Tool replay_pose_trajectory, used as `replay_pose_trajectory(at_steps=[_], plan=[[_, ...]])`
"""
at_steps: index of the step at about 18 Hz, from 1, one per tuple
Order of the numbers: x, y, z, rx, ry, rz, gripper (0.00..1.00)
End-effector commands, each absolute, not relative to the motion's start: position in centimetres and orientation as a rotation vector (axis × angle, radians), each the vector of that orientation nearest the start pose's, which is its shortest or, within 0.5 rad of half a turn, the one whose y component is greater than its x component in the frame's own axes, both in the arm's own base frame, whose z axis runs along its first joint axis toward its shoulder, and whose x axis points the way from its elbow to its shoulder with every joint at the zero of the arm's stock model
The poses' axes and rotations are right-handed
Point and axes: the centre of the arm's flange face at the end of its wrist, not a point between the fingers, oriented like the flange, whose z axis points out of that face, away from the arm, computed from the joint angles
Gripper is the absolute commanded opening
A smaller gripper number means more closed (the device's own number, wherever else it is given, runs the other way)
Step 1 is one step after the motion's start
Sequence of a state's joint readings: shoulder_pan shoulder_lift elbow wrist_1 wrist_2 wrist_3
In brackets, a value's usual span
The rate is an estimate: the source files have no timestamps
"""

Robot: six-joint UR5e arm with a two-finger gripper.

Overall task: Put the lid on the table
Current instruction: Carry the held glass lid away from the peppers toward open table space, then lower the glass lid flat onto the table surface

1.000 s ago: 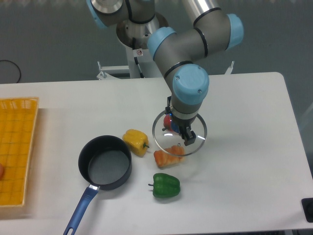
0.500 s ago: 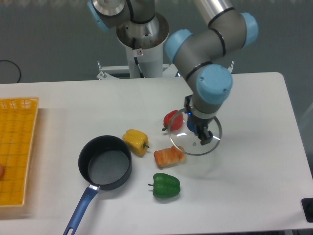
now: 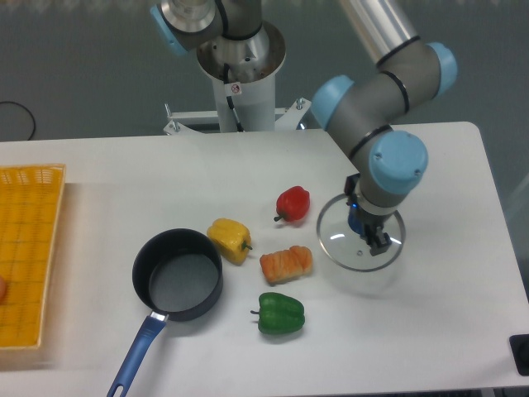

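Observation:
The lid (image 3: pixel 343 244) is a round clear glass disc with a thin silver rim, held a little above the white table (image 3: pixel 430 314) at its right-centre. My gripper (image 3: pixel 368 230) points down over the lid's middle and is shut on the small blue knob, which its fingers mostly hide. A faint shadow of the lid lies on the table just below it. The lid sits to the right of the red pepper (image 3: pixel 293 203) and the orange bread piece (image 3: pixel 286 264), clear of both.
A dark saucepan (image 3: pixel 178 275) with a blue handle stands open at left-centre. A yellow pepper (image 3: pixel 229 239) and a green pepper (image 3: pixel 280 313) lie near it. A yellow gridded tray (image 3: pixel 29 248) fills the far left edge.
My gripper has carried the lid to the right, from above the red pepper and bread piece to bare table beyond them. The red pepper now shows in full.

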State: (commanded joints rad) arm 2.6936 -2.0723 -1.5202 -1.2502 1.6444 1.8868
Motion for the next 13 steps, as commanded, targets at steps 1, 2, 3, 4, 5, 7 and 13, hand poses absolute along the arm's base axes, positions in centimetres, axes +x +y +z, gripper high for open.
replay_pose_trajectory(at_steps=[1,2,3,4,5,7,13], plan=[[-52.9,38.8,25.0,-2.982,1.204,-0.205,0.6],[-53.2,38.7,24.7,-2.983,1.201,-0.198,0.6],[-53.5,38.8,24.4,-2.981,1.207,-0.184,0.6],[-53.4,38.8,24.2,-2.981,1.207,-0.179,0.6],[-53.4,38.6,24.0,-2.981,1.205,-0.186,0.6],[-53.3,38.6,23.7,-2.983,1.204,-0.196,0.6],[-53.0,38.4,22.3,-2.982,1.2,-0.235,0.6]])
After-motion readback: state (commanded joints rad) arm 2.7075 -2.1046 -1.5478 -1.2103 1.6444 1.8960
